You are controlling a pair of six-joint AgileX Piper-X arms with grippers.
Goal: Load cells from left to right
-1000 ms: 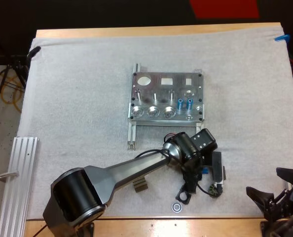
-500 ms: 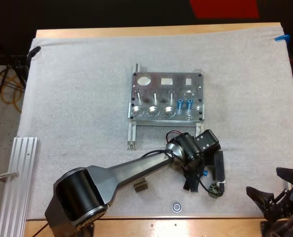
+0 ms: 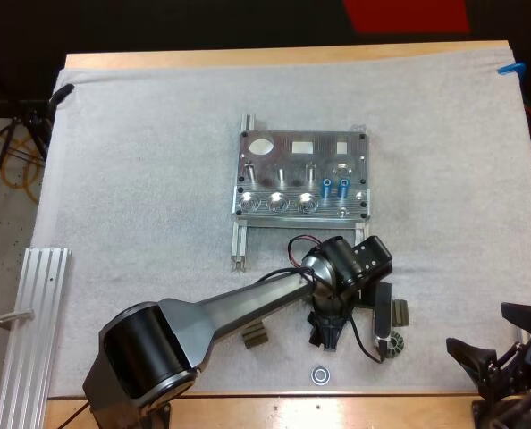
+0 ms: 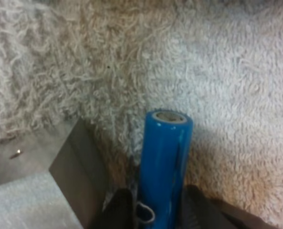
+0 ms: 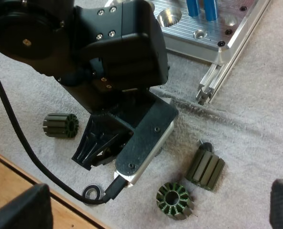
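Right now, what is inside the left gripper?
The left gripper holds a blue cylinder, pressed from both sides, over the white mat, next to a dark block. Its fingers cover the cylinder's lower end.

Bright, even light from overhead washes the white mat around the metal fixture, whose machined face glints. Nearer than the fixture, the left arm throws just a soft shadow.

Robotics lab bench, white mat on wooden table, machined metal fixture, aluminium rail.
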